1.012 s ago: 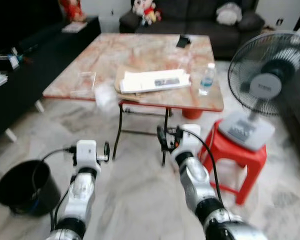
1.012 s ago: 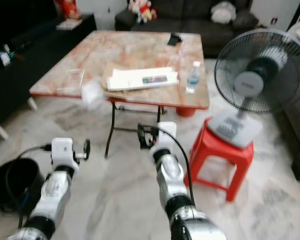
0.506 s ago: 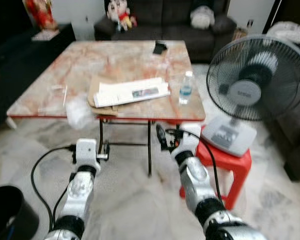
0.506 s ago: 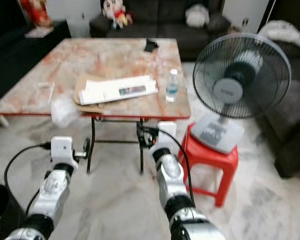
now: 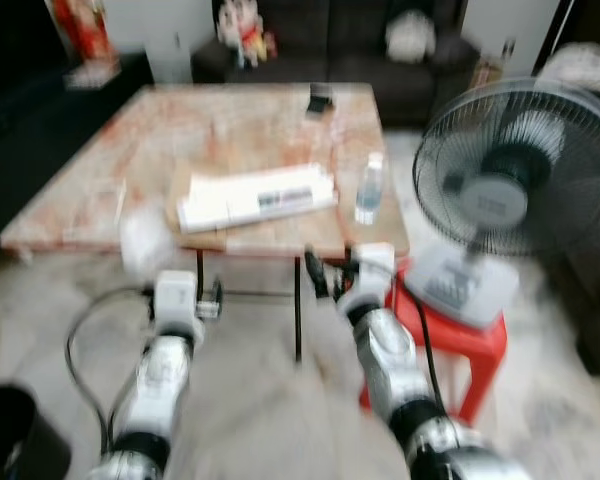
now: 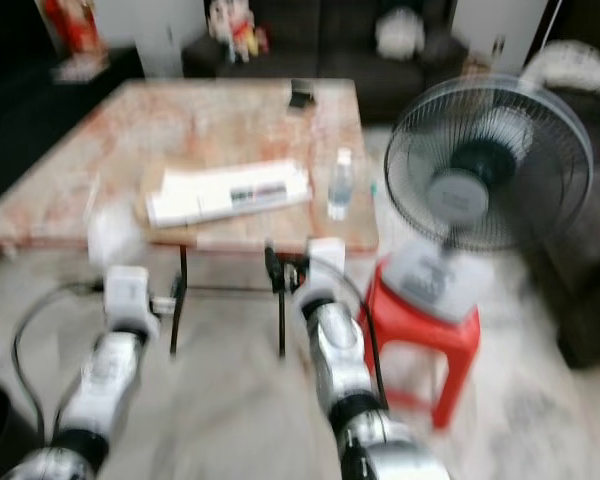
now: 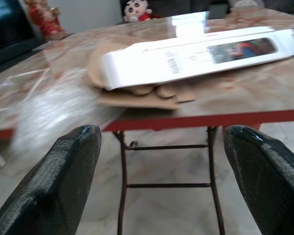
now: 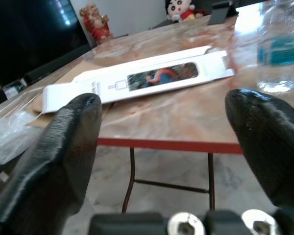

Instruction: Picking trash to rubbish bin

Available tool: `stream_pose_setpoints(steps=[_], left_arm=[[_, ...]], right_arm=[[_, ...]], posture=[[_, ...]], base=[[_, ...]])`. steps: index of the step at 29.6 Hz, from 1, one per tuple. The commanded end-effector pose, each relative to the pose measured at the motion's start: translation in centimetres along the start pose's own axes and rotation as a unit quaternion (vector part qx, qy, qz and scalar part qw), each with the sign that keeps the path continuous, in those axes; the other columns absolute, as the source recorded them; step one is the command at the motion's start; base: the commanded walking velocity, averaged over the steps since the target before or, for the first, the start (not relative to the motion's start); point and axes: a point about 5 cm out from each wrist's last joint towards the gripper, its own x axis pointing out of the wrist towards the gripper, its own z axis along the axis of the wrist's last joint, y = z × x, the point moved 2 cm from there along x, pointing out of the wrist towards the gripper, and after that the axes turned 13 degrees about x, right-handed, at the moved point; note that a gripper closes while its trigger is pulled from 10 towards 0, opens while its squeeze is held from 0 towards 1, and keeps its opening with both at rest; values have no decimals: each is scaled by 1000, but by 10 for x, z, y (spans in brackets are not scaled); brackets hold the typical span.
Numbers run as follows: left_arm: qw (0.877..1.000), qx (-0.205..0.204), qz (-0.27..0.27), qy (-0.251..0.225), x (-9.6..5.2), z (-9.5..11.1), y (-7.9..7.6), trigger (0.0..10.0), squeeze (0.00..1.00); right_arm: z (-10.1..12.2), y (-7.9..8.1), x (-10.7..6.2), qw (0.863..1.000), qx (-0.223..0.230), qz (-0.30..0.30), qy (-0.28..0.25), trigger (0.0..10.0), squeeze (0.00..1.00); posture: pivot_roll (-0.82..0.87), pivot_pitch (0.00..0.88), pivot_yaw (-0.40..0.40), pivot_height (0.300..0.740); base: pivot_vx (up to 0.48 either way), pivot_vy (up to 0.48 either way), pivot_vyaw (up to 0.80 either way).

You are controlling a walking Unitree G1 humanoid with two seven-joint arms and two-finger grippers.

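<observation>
The trash was on the table: a crumpled clear plastic bag (image 5: 145, 240) hanging off the near left edge, and beside it a long white carton (image 5: 257, 197) lying flat on a sheet of brown cardboard (image 7: 137, 93). A water bottle (image 5: 368, 190) stood upright near the right edge, apart from the carton, and I couldn't judge whether it counted as rubbish. My left gripper (image 7: 161, 171) was held low in front of the table with its fingers spread wide and nothing between them; my right gripper (image 8: 166, 147) was the same, gaping and empty, aimed at the table edge under the carton. The black rubbish bin (image 5: 15, 435) sat on the floor at my far left, cut by the picture's edge, its inside too dark to read. So as far as I could judge, trash was lying on the marble-patterned table (image 5: 230, 120) and neither gripper was carrying any; whether anything was in the bin already, I couldn't say. What was left, at least, was getting that bag and carton off the table and over to the bin. My head views were blurred, but they gave me the standing fan (image 5: 510, 190) on its red stool (image 5: 450, 340) at my right, and the sofa (image 5: 350, 30) behind. My wrist views were sharper: the left one showed the bag's wrinkled film, the right one the carton's printed window and the bottle's blue label.
</observation>
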Motion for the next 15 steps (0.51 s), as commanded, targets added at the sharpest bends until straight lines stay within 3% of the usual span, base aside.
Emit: stream_pose_setpoints(steps=[1, 12, 13, 15], left_arm=[[1000, -8, -8, -14, 5, 10, -8, 10000, 0], [1000, -7, -9, -17, 8, 13, -8, 10000, 0], [1000, -7, -9, -17, 8, 13, -8, 10000, 0], [1000, -7, -9, -18, 8, 14, -8, 10000, 0]], right_arm=[[7, 20, 9, 999, 22, 19, -22, 10000, 1000], [11, 23, 11, 999, 18, 24, -31, 10000, 1000], [12, 24, 11, 999, 17, 25, -32, 10000, 455], [12, 24, 11, 999, 16, 25, -32, 10000, 455]], posture=[[-4, 0, 33, 740], [-2, 0, 37, 740], [0, 0, 37, 740], [0, 0, 37, 740]], base=[[364, 0, 0], [362, 0, 0], [364, 0, 0], [364, 0, 0]])
